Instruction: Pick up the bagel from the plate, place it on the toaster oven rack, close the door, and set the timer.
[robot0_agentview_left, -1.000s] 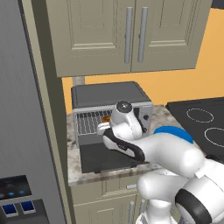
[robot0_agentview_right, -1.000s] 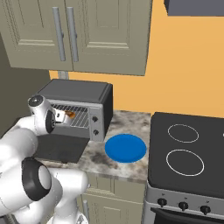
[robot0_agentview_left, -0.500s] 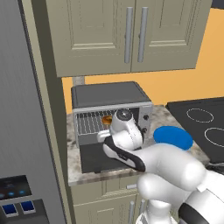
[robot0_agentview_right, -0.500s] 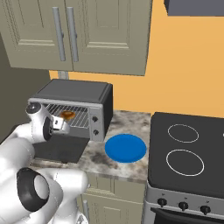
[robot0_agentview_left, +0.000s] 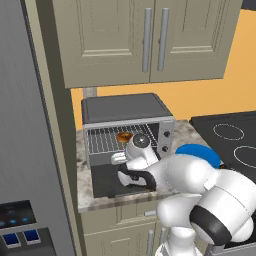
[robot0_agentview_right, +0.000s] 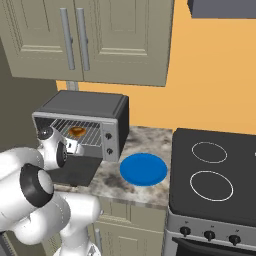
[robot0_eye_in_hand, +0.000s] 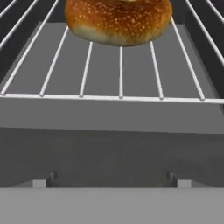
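Already the bagel (robot0_eye_in_hand: 118, 19) lies on the toaster oven rack (robot0_eye_in_hand: 121, 74), free of the gripper (robot0_agentview_left: 121, 159), whose jaws stand spread just outside. The door (robot0_agentview_left: 112, 179) hangs open toward the table's front edge; lifting it squarely by its edge looks wisest.

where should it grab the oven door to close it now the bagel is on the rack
Best guess: the door's free front edge, from below and in front, lifting. It lies flat, hinged at the oven, so that edge swings up. The end effector is open in front of the rack and bagel.
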